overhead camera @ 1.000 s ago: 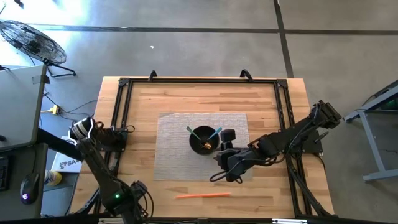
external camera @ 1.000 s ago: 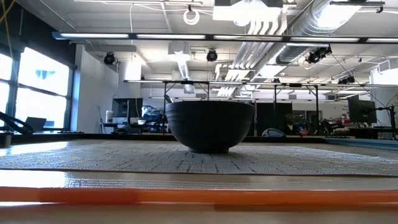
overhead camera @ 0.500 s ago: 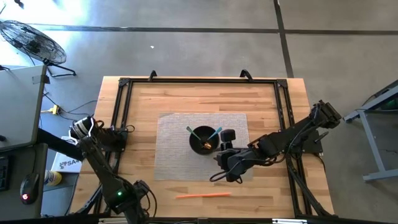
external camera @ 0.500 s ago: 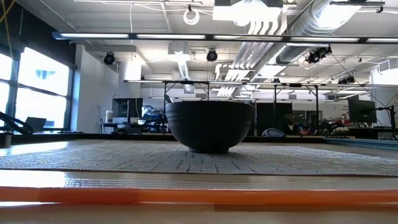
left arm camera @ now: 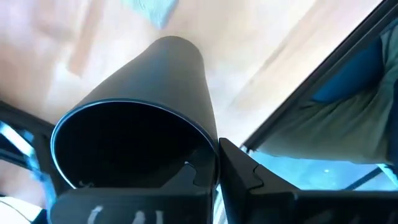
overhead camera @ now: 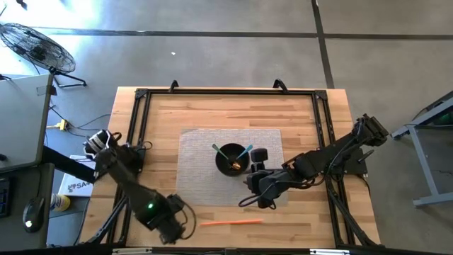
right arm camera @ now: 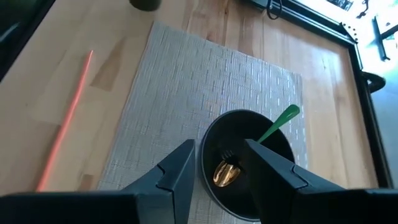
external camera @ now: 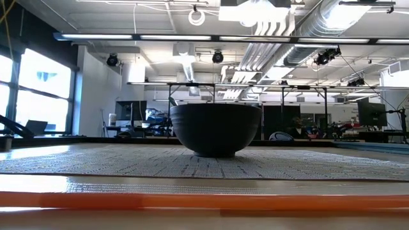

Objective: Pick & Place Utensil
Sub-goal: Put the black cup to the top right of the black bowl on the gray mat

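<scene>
A black bowl point(overhead camera: 232, 158) stands on the grey woven mat point(overhead camera: 202, 177) and holds a green-handled utensil point(right arm camera: 278, 122), a blue-handled one point(overhead camera: 245, 150) and a gold spoon head point(right arm camera: 225, 173). A thin orange stick point(overhead camera: 230, 222) lies on the wood near the table's front edge. My right gripper point(right arm camera: 217, 171) hangs open over the bowl's near right rim, with nothing between its fingers. My left gripper point(overhead camera: 177, 225) stands near the front edge, just left of the stick, shut on a dark cup point(left arm camera: 155, 106). My left gripper has the dark cup by its rim wall point(left arm camera: 214, 149), at the open end. One finger point(left arm camera: 193, 177) shows inside the cup and the other finger point(left arm camera: 239, 168) outside it. The cup's closed end points away from the gripper toward the wood; whether it touches the table I cannot tell.
A black metal frame point(overhead camera: 141, 95) runs around the tabletop. Bare wood lies left of the mat and along the far side. A fan point(overhead camera: 35, 46) and a grey cabinet point(overhead camera: 21, 120) stand on the floor beyond the left edge.
My left arm has moved away from the table's front edge and a little to the right, and now reaches in close to the orange stick's left end. The bowl, the utensils, the stick and my right arm have kept still.
</scene>
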